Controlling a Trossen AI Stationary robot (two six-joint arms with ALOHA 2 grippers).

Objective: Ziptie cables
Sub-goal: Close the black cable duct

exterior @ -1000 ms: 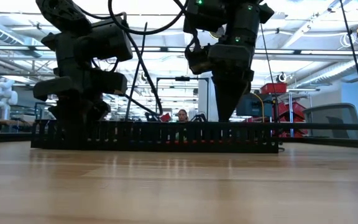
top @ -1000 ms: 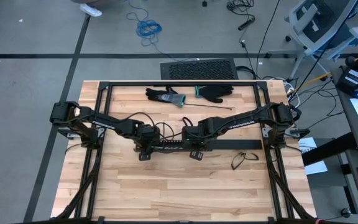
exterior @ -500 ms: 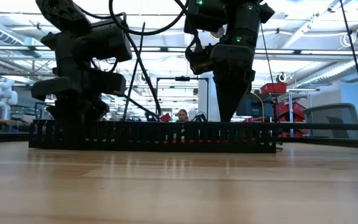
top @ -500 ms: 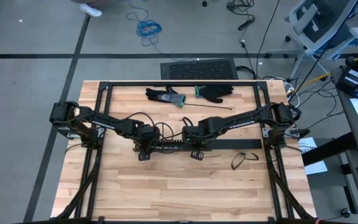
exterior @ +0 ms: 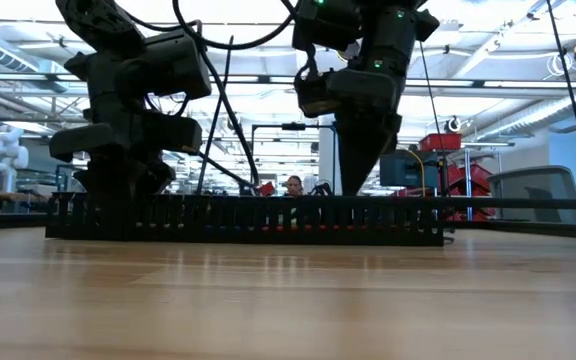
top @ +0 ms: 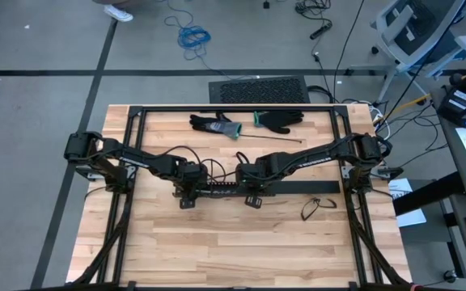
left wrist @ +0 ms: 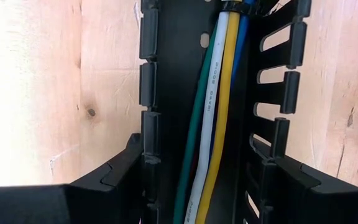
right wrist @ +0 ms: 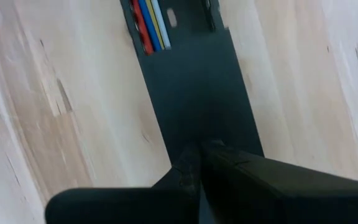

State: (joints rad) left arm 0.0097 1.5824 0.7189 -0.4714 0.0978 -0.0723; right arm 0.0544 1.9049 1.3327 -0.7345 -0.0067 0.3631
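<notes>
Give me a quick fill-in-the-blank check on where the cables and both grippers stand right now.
1. The cables lie inside the long black slotted ____.
2. The left gripper straddles the duct, one finger outside each ____.
3. The right gripper has its fingers ____.
4. Two ____ lie at the far edge of the table.

Missing words: duct; wall; shut; gloves

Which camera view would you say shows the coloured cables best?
The left wrist view: the cables run lengthwise inside the black duct, colours distinct. The right wrist view shows only their ends, the low view faint red glimpses through the slots, the high view almost nothing.
</notes>
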